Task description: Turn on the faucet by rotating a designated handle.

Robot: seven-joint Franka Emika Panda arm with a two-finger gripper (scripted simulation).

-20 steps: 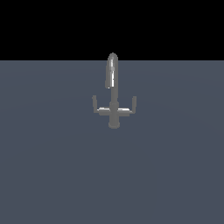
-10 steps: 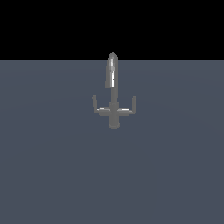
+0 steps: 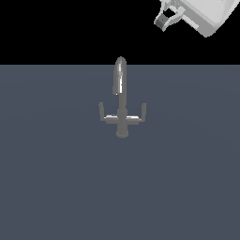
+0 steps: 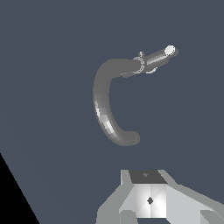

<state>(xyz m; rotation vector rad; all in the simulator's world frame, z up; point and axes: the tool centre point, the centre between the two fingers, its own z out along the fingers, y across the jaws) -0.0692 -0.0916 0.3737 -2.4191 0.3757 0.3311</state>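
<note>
Faucet [image 3: 121,101] standing upright on the flat slate-grey surface [image 3: 56,187], well below the gripper [image 3: 164,19] and off toward the exterior view's left of it, nowhere in contact. Tall arched spout curling over at the top, short round base at the foot, two L-shaped levers branching out level on either side with tips turned up. Designated handle [image 3: 139,115], the branch on the exterior view's right: thin grey horizontal arm ending in a short upright tip, on the side of the faucet nearer the gripper yet well apart from it. Matching left-hand lever [image 3: 103,114] on the far side of the stem. Same faucet [image 4: 109,103] in the wrist view seen from above, spout as a curved hook ahead of the fingers, one lever tip bright at the far end; which lever, impossible to tell. Gripper high in the exterior view's upper right corner, against black background, fingers closed together, nothing between them.
</note>
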